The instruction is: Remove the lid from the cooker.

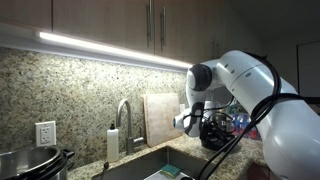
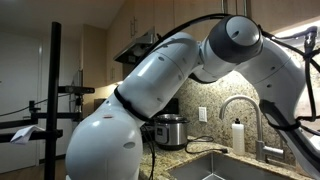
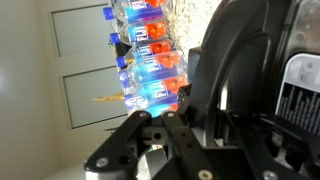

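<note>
Claw (image 3: 168, 122) closed on the lid (image 3: 242, 60), fingers pinched at its black dome; the grip point itself is partly hidden. In an exterior view the lid (image 1: 214, 133) sits at the claw, resting on the bench (image 1: 185, 150). Labelled water bottles (image 3: 145, 60) just behind. Cooker (image 1: 35, 160) stands well apart, beyond the sink (image 1: 150, 170) and faucet (image 1: 125, 115), steel rim showing.

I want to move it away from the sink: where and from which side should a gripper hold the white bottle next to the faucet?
Probably grip the white bottle around its straight body, coming level from the sink side. It stands upright before the backsplash with the faucet close beside it.
</note>
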`<state>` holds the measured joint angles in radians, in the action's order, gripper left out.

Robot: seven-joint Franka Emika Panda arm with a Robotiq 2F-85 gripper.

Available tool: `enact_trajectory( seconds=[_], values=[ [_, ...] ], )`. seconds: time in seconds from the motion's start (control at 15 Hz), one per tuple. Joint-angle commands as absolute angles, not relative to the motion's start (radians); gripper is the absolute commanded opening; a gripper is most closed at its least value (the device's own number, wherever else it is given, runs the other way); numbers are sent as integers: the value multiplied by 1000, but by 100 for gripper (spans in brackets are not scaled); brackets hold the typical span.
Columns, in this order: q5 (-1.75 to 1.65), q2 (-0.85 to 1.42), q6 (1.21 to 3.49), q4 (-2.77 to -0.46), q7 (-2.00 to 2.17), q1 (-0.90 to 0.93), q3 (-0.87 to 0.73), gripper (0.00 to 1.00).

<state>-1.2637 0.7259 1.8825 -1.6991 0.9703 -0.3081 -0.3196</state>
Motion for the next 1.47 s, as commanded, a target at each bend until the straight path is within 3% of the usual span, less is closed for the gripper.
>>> enact_trajectory(
  seconds=[0.0,0.67,1.4],
  values=[
    [-1326,683,1870,-1738,955,-302,-325,36],
    [-1378,679,1861,-1752,951,-306,-318,98],
    [-1447,662,1905,-1776,862,-324,-304,100]
  ],
)
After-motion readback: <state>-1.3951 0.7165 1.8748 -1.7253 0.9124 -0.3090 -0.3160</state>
